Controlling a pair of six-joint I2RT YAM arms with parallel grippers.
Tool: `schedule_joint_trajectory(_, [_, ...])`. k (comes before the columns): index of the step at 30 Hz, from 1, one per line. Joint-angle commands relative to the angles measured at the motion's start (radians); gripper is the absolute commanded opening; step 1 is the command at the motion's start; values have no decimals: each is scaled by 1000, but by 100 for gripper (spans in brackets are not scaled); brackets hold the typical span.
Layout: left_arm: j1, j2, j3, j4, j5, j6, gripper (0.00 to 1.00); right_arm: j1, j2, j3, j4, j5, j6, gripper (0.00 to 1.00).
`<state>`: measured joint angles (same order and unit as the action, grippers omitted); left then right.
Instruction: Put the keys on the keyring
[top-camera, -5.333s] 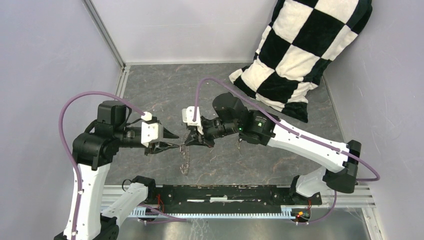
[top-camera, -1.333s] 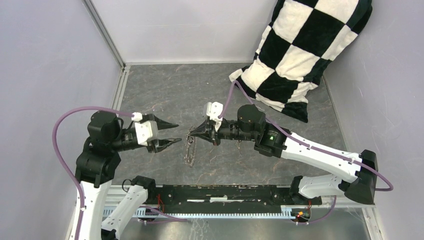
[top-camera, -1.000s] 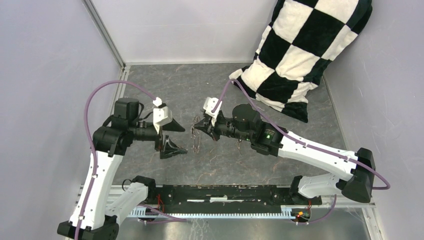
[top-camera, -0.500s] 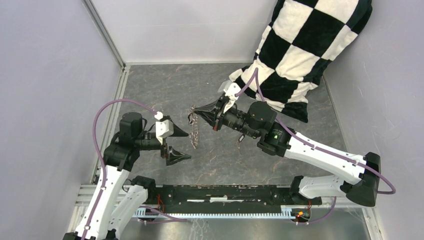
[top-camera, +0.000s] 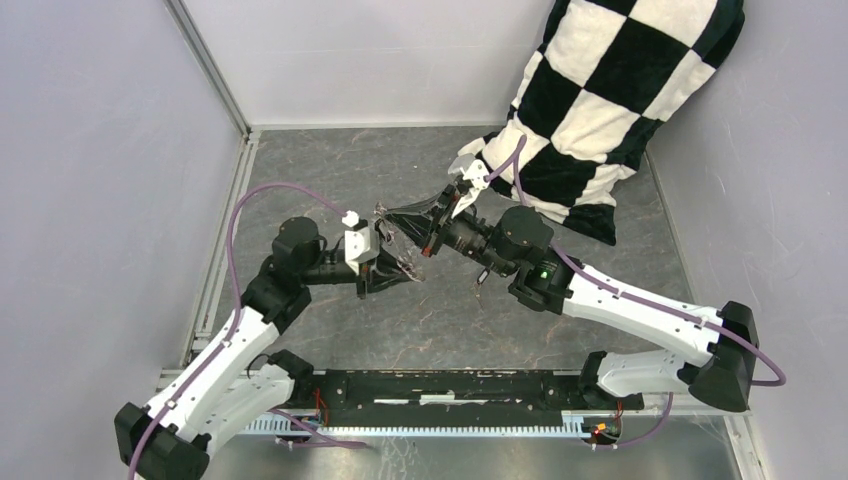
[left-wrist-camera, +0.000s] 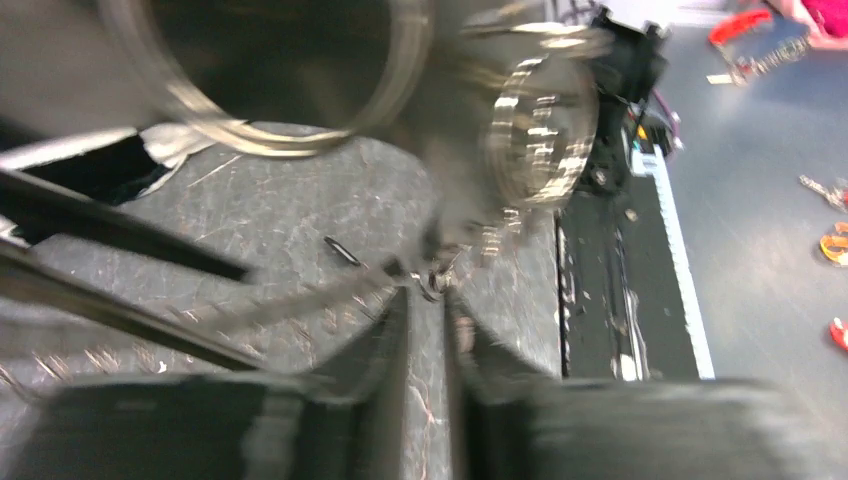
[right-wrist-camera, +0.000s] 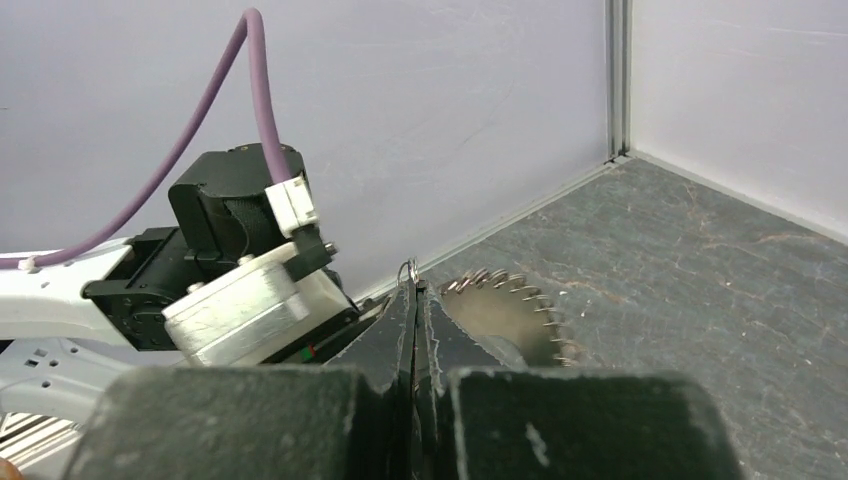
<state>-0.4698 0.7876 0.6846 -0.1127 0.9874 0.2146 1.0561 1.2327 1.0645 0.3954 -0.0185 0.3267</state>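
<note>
Hanging from right hand (right-wrist-camera: 415, 292) tips: keyring (right-wrist-camera: 512, 315).

Black right end effector (right-wrist-camera: 415, 292) pinched together on the thin wire edge of the toothed round metal keyring (right-wrist-camera: 510, 312); grey marbled tabletop (right-wrist-camera: 700, 290) behind; the left arm's black-and-white wrist (right-wrist-camera: 245, 290), trailing a purple cable (right-wrist-camera: 262, 90), close alongside.

A black-and-white checkered pillow (top-camera: 610, 100) leans in the far right corner, its lower end resting on the grey marbled surface (top-camera: 330, 180). Pale walls (top-camera: 380, 50) enclose the surface, and a black bar (top-camera: 440, 388) runs along its near edge.
</note>
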Motion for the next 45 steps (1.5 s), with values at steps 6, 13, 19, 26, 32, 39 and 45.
schedule_joint_trajectory(6, [-46, -20, 81, -28, -282, 29, 2, -47, -55, -77, -16, 108, -12, 4])
schedule_joint_trajectory(13, [-46, -100, 158, -285, -169, 132, 2, -143, -133, -222, -18, 56, 19, 4])
schedule_joint_trajectory(19, [-46, -95, 101, -330, -93, 260, 31, -163, -132, -233, 30, 8, 81, 0])
schedule_joint_trajectory(26, [-46, -53, -78, -6, -232, 170, 95, -163, -75, -179, 124, -41, 183, 0])
schedule_joint_trajectory(32, [-46, -23, -118, 265, -561, -15, 100, -161, -48, -129, 170, -87, 218, 0])
schedule_joint_trajectory(39, [-43, -92, -130, 192, -659, -12, 97, -162, -65, -129, 204, -115, 247, 0])
schedule_joint_trajectory(45, [-23, -113, -106, 177, -659, -156, 100, -162, -74, -118, 231, -146, 271, 0])
